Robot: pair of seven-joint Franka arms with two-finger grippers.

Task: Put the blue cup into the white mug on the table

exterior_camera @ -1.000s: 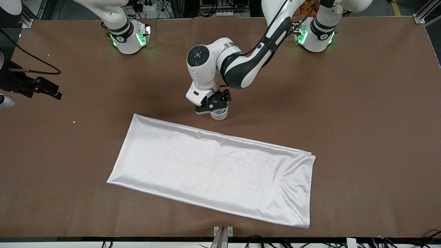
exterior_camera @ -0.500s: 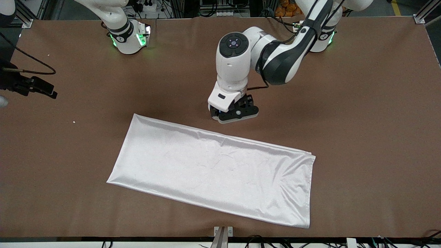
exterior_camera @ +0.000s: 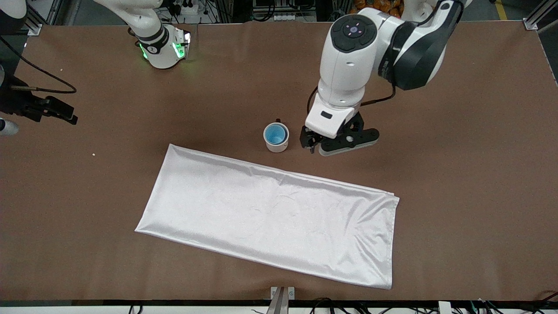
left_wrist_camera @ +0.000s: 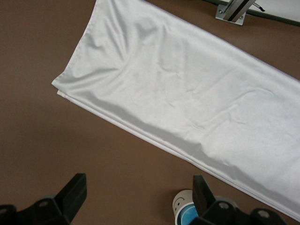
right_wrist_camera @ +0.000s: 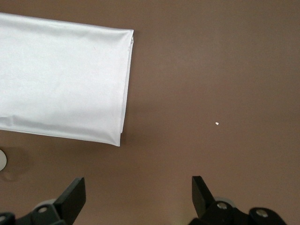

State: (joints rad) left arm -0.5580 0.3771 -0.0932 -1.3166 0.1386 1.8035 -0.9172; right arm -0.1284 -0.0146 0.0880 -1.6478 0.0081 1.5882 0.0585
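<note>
Once the left gripper (exterior_camera: 339, 146) had pulled clear and hung with its fingers spread wide and nothing between them, over bare table (exterior_camera: 457, 131) beside the white mug (exterior_camera: 276, 146) toward the left arm's end, the job looked done: the blue cup (exterior_camera: 275, 134) sat inside the mug, its blue mouth showing within the white rim. Going near to far from that mug: the white cloth (exterior_camera: 270, 218) lay nearer the front camera, its edge close to the mug without touching; the mug stood upright just past that edge; its small black handle (exterior_camera: 277, 120) pointed toward the robots' bases. The left wrist view caught the mug (left_wrist_camera: 183, 206) and the blue (left_wrist_camera: 187, 218) in it, low beside one finger. A second earlier that gripper was right down over the mug, hiding the cup; half a second earlier it had lifted and begun sliding off. The right gripper (right_wrist_camera: 136, 197) waited wide open, empty, well apart from the mug at the right arm's end.
</note>
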